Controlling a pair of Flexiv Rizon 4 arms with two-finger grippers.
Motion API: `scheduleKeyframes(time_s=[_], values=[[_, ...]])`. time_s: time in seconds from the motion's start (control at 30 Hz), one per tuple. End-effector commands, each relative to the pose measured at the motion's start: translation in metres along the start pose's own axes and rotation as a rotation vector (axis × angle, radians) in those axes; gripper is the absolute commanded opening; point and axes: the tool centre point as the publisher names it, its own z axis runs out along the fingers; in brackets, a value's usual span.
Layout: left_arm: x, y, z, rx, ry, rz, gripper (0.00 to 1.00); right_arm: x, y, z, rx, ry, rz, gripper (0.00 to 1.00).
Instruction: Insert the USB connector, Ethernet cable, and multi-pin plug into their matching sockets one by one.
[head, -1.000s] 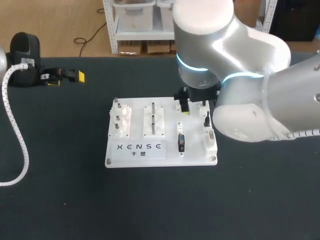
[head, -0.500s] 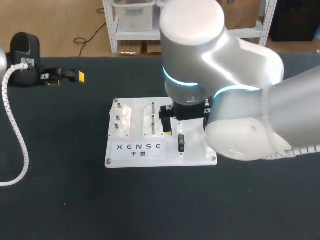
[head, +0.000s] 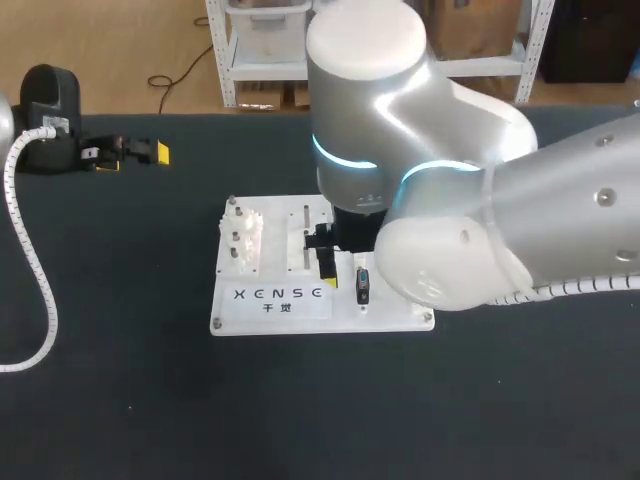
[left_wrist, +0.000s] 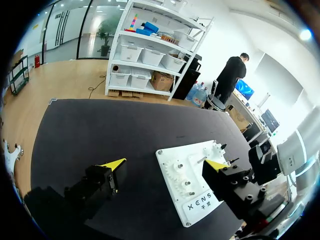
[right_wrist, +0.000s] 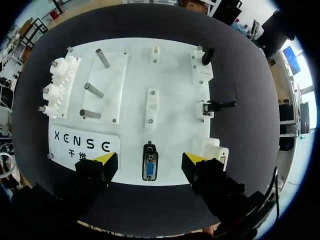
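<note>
Right gripper (right_wrist: 148, 159), fingers spread, hangs above the black multi-pin plug (right_wrist: 149, 166), which sits between them, clear of both, on the white board (right_wrist: 170, 85). Left gripper (left_wrist: 165, 164), likewise spread and empty, is well apart.

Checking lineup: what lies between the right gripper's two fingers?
The black multi-pin connector, sitting on the white board, lies centred between the open fingers of the right gripper, touching neither; the right wrist view shows it.

On the flat white socket board (right_wrist: 170, 85), the black multi-pin plug (right_wrist: 149, 166) sits blue face up near the front edge, and a small black connector (right_wrist: 207, 56) stands tilted at the far right corner.
</note>
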Motion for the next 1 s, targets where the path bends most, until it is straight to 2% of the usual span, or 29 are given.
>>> scheduleKeyframes(time_s=[0.03,0.33,0.37,0.4,0.43,0.63,1.0], values=[[0.000,0.000,0.000,0.000,0.000,0.000,1.00,-0.002,0.002,0.004,0.002,0.022,0.002,0.42],[0.000,0.000,0.000,0.000,0.000,0.000,1.00,0.000,-0.001,0.014,0.010,0.045,0.005,0.20],[0.000,0.000,0.000,0.000,0.000,0.000,1.00,0.001,-0.002,0.015,0.008,0.050,0.007,0.17],[0.000,0.000,0.000,0.000,0.000,0.000,1.00,0.001,-0.002,0.015,0.007,0.051,0.007,0.03],[0.000,0.000,0.000,0.000,0.000,0.000,1.00,0.001,-0.002,0.015,0.005,0.051,0.007,0.00],[0.000,0.000,0.000,0.000,0.000,0.000,1.00,0.002,-0.007,0.006,-0.028,0.030,-0.013,0.00],[0.000,0.000,0.000,0.000,0.000,0.000,1.00,0.000,-0.014,-0.020,-0.052,-0.064,-0.043,0.00]])
